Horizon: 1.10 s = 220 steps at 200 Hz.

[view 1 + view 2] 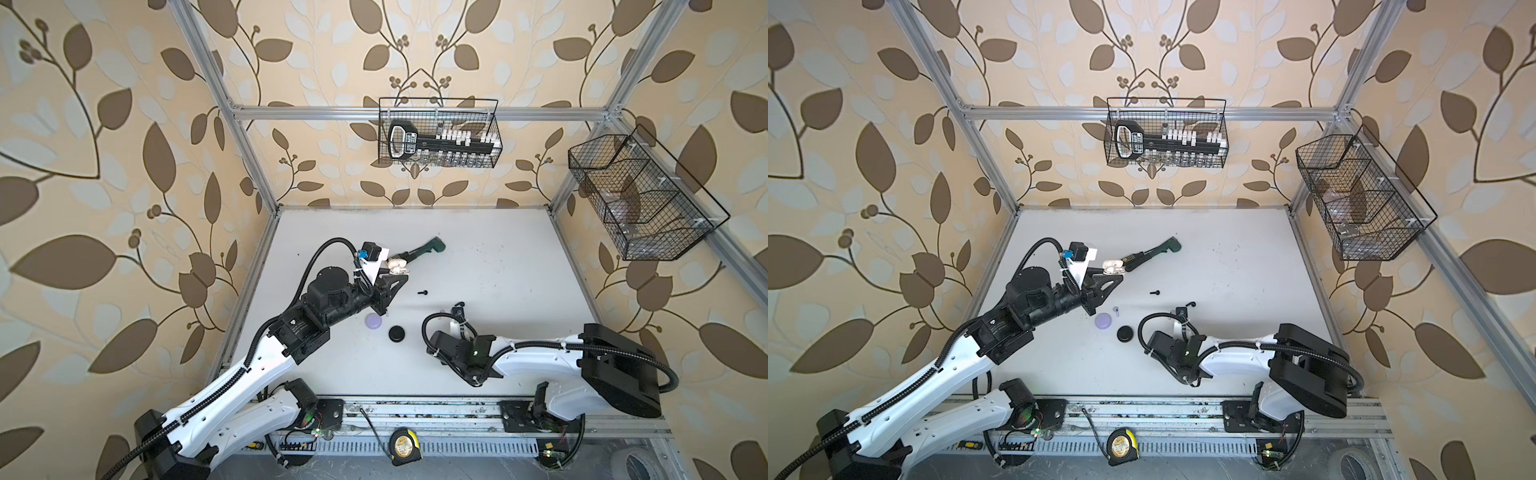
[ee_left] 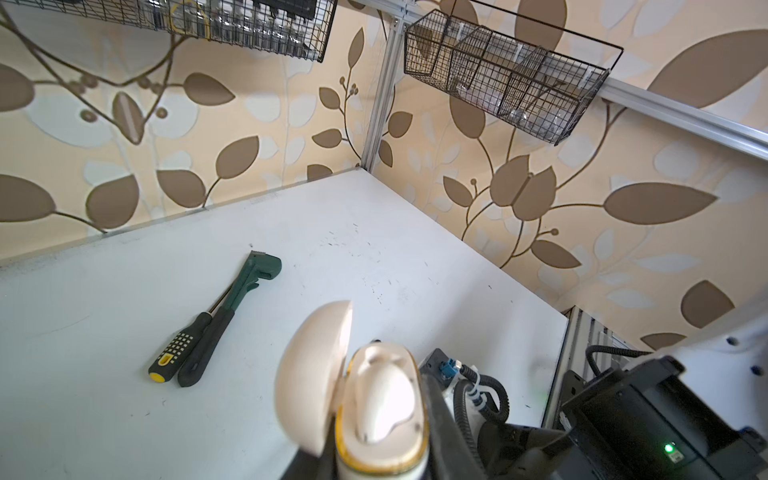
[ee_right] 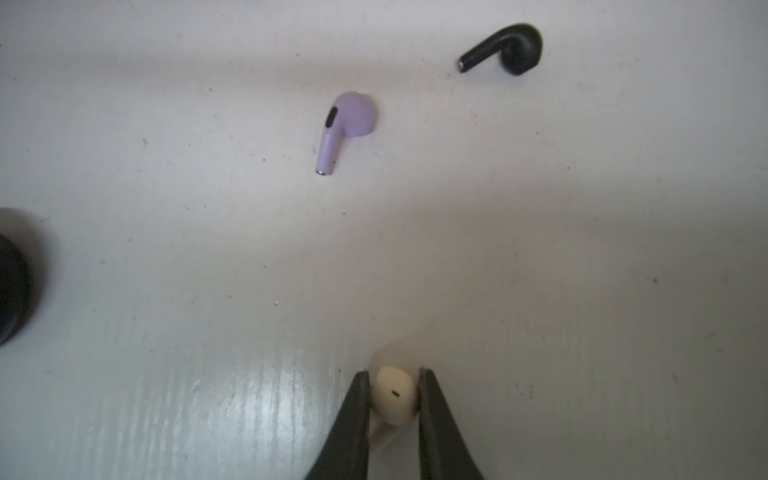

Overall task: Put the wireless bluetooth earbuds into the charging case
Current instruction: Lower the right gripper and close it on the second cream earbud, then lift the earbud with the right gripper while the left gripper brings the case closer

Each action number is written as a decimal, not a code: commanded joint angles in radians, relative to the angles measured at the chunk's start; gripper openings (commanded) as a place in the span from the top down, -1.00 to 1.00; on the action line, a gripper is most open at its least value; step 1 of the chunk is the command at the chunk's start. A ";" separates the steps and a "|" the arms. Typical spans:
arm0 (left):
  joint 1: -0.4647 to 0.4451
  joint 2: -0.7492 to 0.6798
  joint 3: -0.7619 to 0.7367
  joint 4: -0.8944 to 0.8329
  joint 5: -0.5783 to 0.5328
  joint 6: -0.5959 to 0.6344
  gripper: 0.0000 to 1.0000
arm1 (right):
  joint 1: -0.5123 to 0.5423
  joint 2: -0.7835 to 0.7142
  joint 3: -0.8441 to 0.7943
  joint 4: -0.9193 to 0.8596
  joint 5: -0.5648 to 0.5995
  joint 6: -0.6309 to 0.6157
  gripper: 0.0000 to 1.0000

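Pick-up step: right hand [image 3: 394, 401] is pinching the cream earbud [image 3: 392, 392] low on the surface [image 3: 166, 166]. Left hand [image 1: 1113, 272] is gripping the open cream case [image 2: 374, 407], held up. Next, prob.: lifting & lining stem w/ a socket.

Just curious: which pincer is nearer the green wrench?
Left. The left pincer, holding the open cream case, is close beside the green wrench; the right pincer is farther off, gripping a cream earbud.

No readable text, tape measure [image 1: 402, 446] label blurred, black holder [image 1: 405, 139] label blurred
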 commanded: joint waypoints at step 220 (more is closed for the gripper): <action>0.003 0.269 -0.245 0.407 0.443 -0.006 1.00 | 0.160 -0.498 0.176 -0.301 0.403 -0.066 0.62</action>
